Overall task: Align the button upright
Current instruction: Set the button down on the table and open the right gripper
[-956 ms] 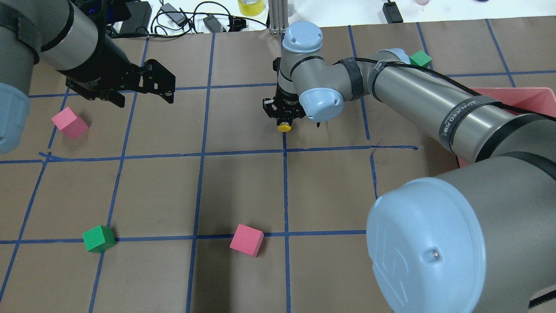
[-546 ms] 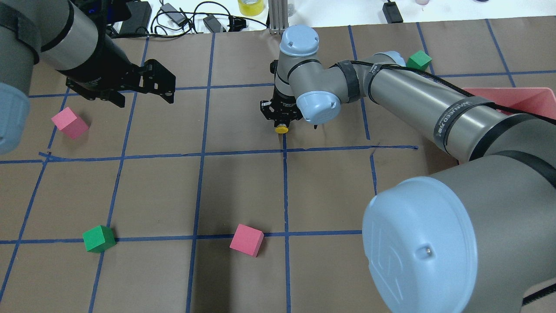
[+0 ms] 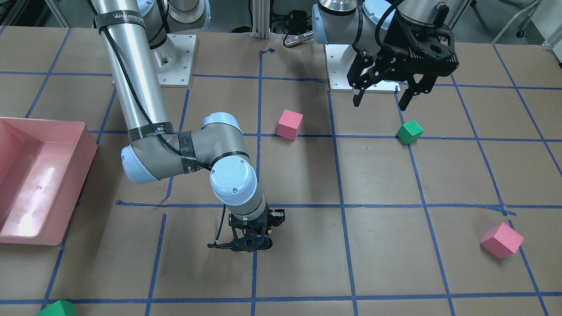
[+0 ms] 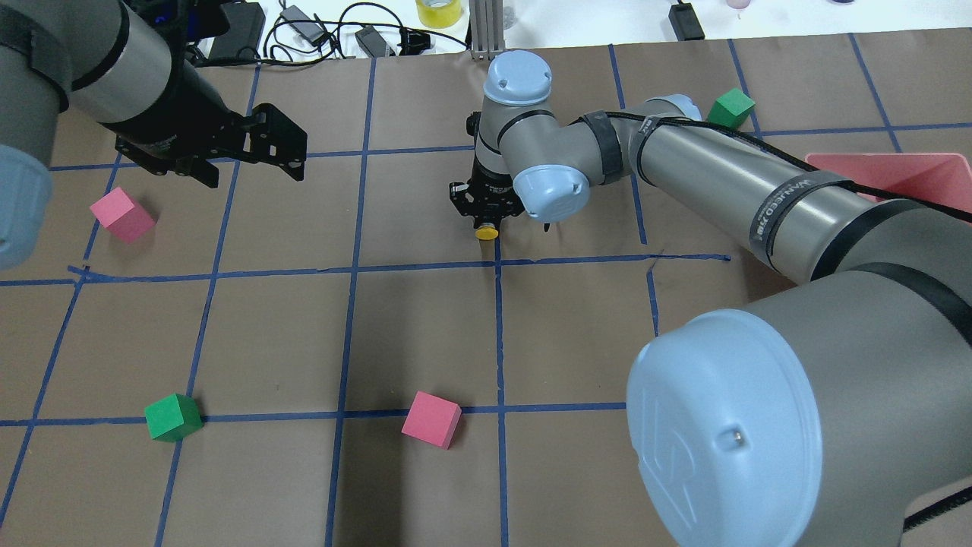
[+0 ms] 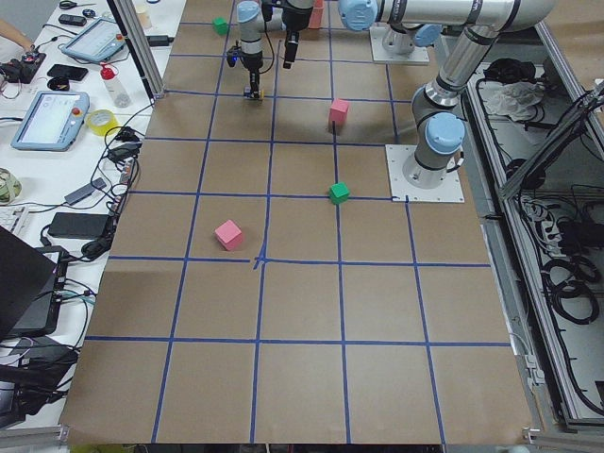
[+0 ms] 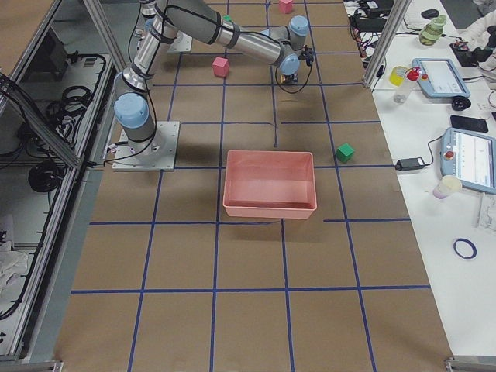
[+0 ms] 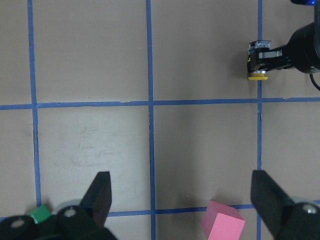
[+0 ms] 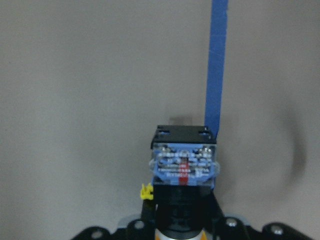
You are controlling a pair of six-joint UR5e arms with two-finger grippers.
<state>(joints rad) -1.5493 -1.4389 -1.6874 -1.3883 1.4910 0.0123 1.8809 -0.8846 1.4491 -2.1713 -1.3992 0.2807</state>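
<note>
At table centre, right gripper [image 4: 486,219] is closed on the button [image 4: 486,233], held sideways over a blue tape line [image 4: 499,327], yellow cap toward the robot; contact with the table cannot be judged. Left gripper [image 3: 381,104] hangs with jaws spread. Pink bin [image 6: 269,209] stands well apart; pink cube [image 4: 431,419] and green cube [image 4: 173,417] lie nearer the robot.

Count: 2 pink cubes [image 4: 121,215] [image 4: 431,419]; 2 green cubes [image 4: 173,417] [image 4: 731,106]; 1 pink rectangular plastic bin [image 6: 270,211]; 1 yellow-capped push-button [image 4: 486,233].
</note>
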